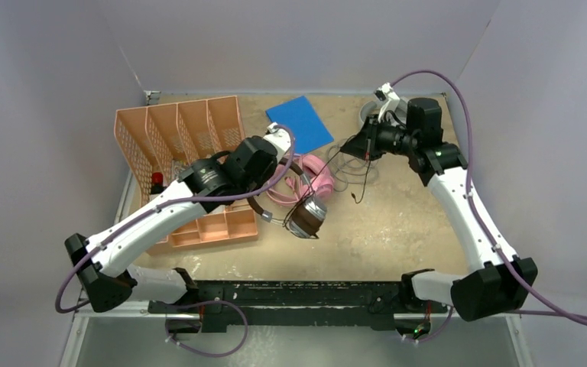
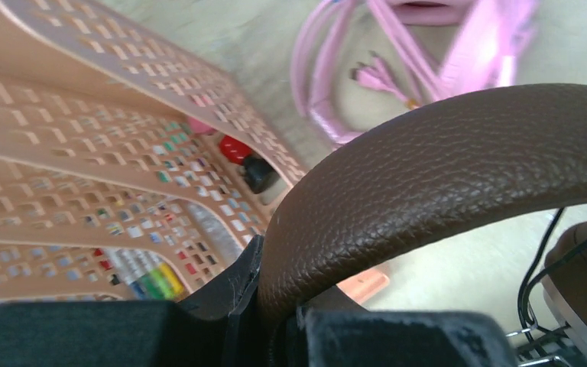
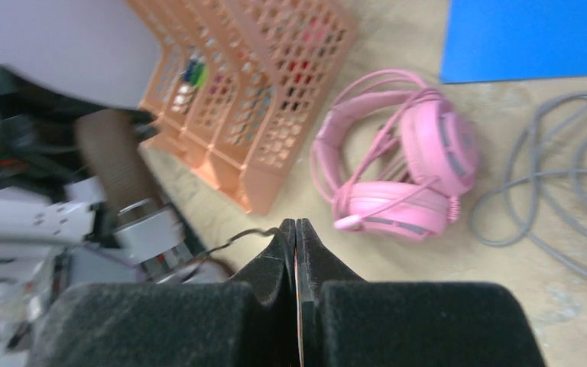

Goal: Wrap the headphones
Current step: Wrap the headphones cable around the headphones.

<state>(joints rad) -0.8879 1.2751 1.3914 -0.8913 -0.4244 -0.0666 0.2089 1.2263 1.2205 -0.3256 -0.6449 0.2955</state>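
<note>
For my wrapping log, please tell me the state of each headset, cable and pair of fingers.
Brown headphones: held by headband, cable unwrapped.
Left fingers: shut on the headband.
Right fingers: shut on thin black cable.
Pink headphones: lying on table, cable looped.
Grey cable: loose on table.

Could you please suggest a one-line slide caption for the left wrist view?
Left claw shut on the brown leather-textured headband, beside a peach perforated plastic organiser and coiled pink cable.

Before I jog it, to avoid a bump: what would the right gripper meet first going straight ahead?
Likely the orange organizer, standing ahead past the pink headset; depth is unclear, so the bare table between them may come first.
</note>
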